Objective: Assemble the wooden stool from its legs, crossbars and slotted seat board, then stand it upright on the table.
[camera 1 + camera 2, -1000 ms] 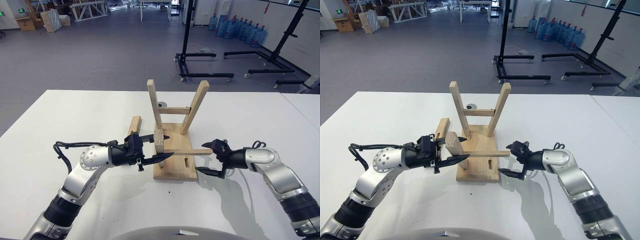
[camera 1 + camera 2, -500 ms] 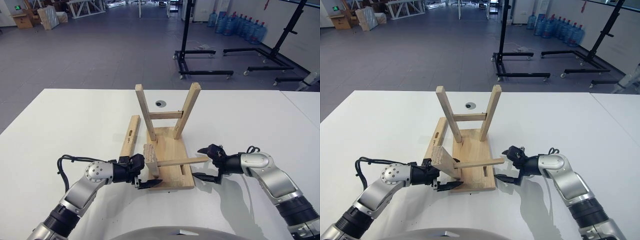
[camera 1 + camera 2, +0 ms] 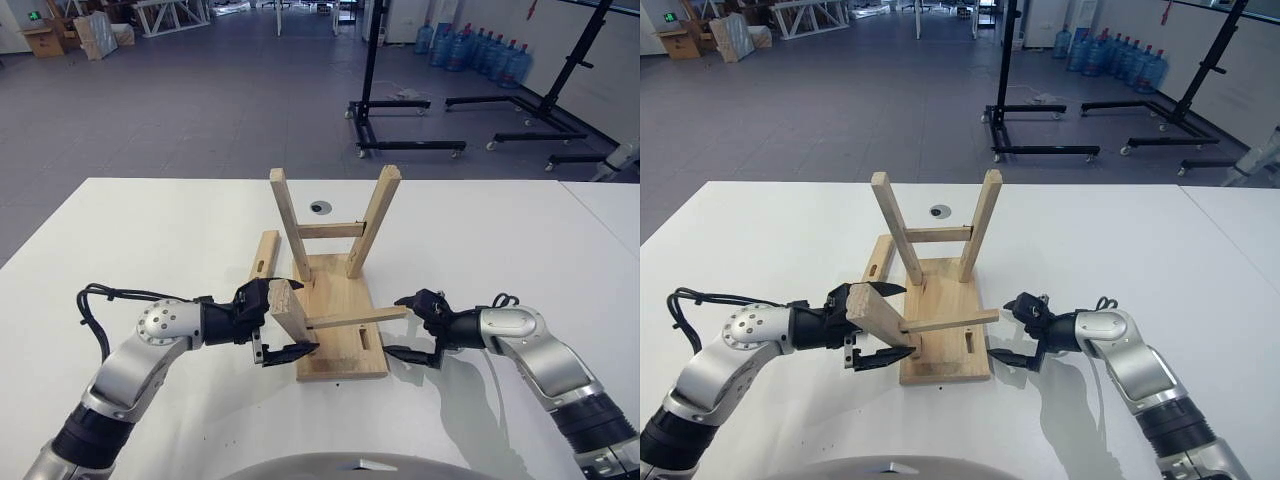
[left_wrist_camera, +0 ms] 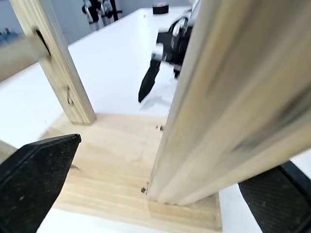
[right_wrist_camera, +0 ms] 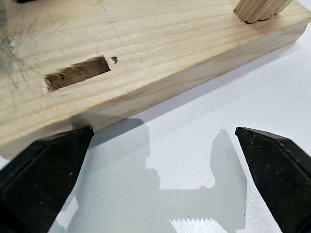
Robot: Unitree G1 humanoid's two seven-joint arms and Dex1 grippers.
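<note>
The slotted seat board (image 3: 345,352) lies flat on the white table, with two legs (image 3: 288,225) standing up from its far end, joined by a crossbar (image 3: 330,230). My left gripper (image 3: 292,320) is open around a third leg (image 3: 285,308), tilted over the board's near left corner. A crossbar (image 3: 355,318) sticks out of this leg to the right. Its free end lies above the fingers of my open right gripper (image 3: 393,325), which do not touch it. The right wrist view has an empty slot (image 5: 77,73) in the board. A fourth leg (image 3: 263,262) lies loose left of the board.
A round hole (image 3: 320,207) sits in the table behind the stool. Bare white table (image 3: 150,230) spreads to both sides. A second table (image 3: 610,210) adjoins at the far right. Black wheeled frames (image 3: 410,150) stand on the floor beyond.
My left gripper has lowered the leg and drawn it slightly left, tilting it more; the crossbar came along. The right gripper has hardly moved. Earlier, the view shifted.
</note>
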